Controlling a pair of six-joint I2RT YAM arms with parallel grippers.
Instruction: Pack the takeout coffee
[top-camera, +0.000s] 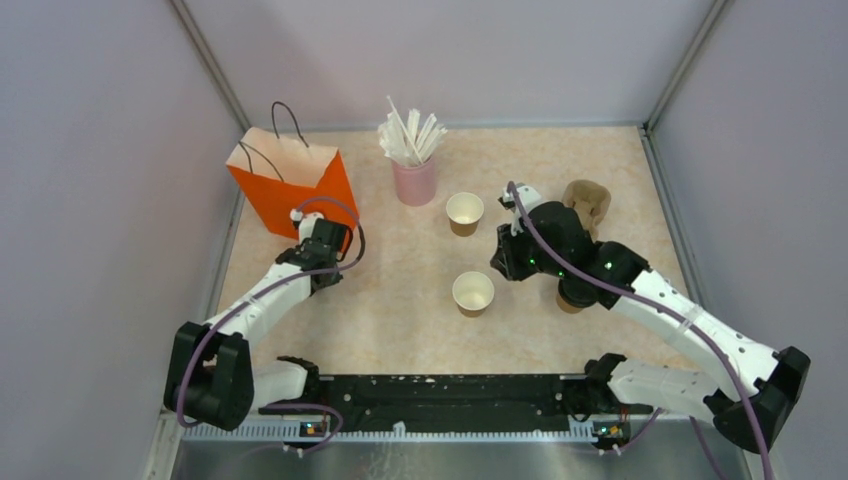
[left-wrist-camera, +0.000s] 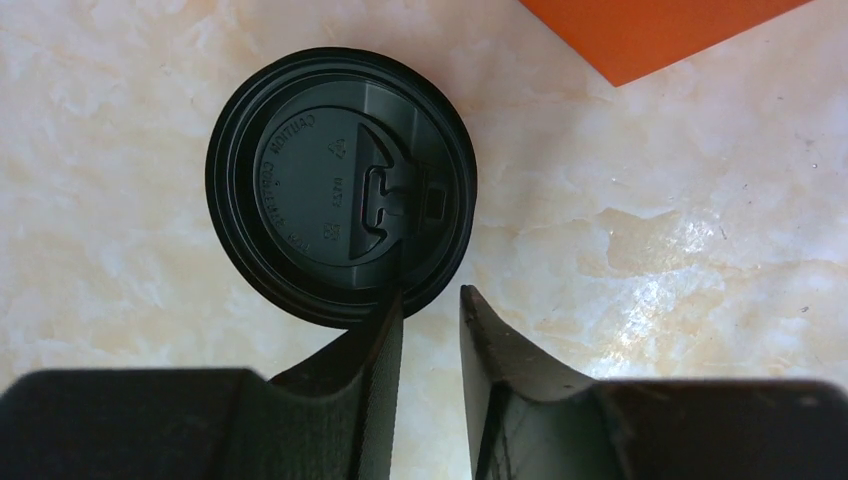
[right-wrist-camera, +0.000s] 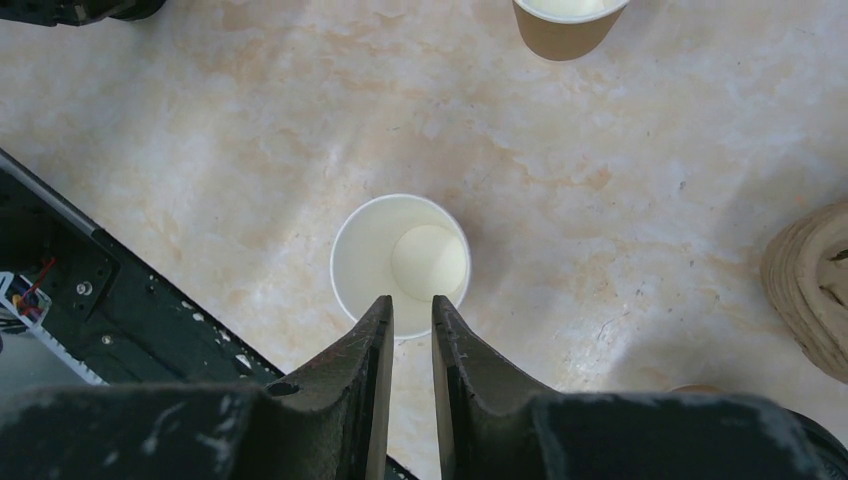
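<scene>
The left claw stood part-open, one finger over a black lid's rim — seemingly to pinch it — while the right claw, nearly closed, held nothing above an open cup.

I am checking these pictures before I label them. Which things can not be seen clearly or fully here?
- Black lid: hidden under the left gripper in the top view; whether the fingers touch it is unclear.
- A third brown cup: mostly covered by the right arm in the top view.
- Pulp carrier: partly behind the right arm; cut by the edge of the right wrist view.
- Orange bag: its inside is not visible.
</scene>
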